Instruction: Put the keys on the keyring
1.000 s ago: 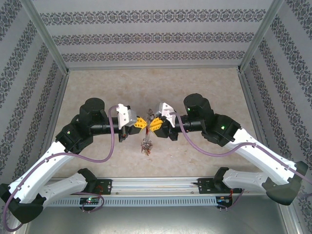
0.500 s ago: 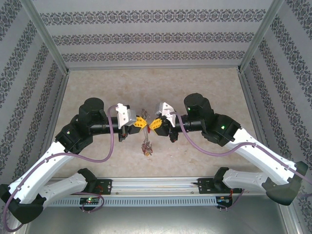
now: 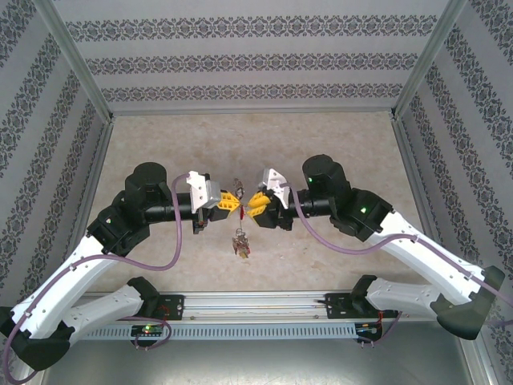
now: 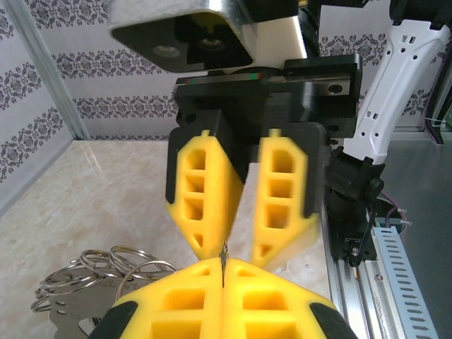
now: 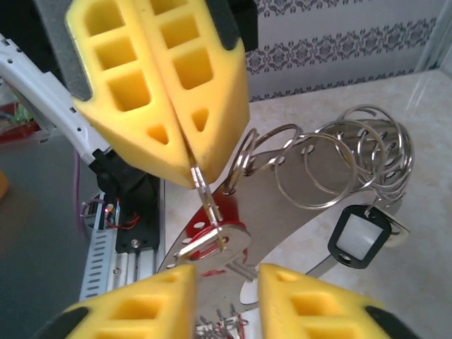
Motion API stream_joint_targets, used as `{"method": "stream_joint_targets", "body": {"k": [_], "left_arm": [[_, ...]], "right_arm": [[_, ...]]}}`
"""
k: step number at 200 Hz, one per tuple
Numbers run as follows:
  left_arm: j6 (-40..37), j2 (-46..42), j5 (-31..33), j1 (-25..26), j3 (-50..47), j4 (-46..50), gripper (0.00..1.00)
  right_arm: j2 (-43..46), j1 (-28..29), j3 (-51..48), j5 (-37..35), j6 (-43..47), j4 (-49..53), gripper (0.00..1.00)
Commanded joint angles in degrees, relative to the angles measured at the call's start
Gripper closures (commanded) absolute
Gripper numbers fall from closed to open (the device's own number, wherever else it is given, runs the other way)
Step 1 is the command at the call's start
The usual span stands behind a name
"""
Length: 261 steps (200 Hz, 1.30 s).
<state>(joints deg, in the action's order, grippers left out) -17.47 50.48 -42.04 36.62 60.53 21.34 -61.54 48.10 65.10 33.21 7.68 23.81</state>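
One keyring [image 3: 240, 200] stretches lengthwise far-to-near, keys [image 3: 240, 245] bunched nearest.

Beige marbled table [image 3: 160, 144], patterned walls [image 3: 256, 60] left, right, far. Metal rail [image 3: 256, 305] lies along near edge, arm bases [image 3: 148, 293] on it.

Two robot arms on show: a white-and-black left arm [image 3: 80, 273] lower left, a matching right arm [image 3: 425, 257] lower right. Two yellow latticed fingers [image 5: 205, 85] apiece, four in all! One thin grey metal loop [image 5: 201, 189], one red plastic tag [image 5: 212, 212], one dark-framed white tag [image 5: 360, 236], at least four small silver wire rings [image 5: 318, 173], and flat silver keys [image 5: 282, 205] stacked too tightly to count.
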Motion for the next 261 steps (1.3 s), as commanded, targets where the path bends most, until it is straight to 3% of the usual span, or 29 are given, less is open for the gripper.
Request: {"method": "stream_joint_targets", "body": {"k": [1,64,153,261], "left_arm": [[1.0,-1.2,-2.2,-0.8,-0.1,-4.6,1.0],[1.0,-1.3,-2.9,-0.8,-0.2,-4.6,1.0],[1.3,-1.6,-3.5,-1.2,-0.4,-5.0,1.0],[2.5,-2.3,-4.4,-1.3,-0.5,-6.9,1.0]], "right_arm": [[2.1,-0.2,-1.1,3.3,-0.7,-4.2,0.64],[0.3,-0.3,0.1,2.6,-1.0,-6.2,0.7],[-0.4,-0.2,0.4,3.4,-0.4,-6.3,1.0],[-6.2,-0.7,2.2,6.3,-1.9,-4.8,1.0]]}}
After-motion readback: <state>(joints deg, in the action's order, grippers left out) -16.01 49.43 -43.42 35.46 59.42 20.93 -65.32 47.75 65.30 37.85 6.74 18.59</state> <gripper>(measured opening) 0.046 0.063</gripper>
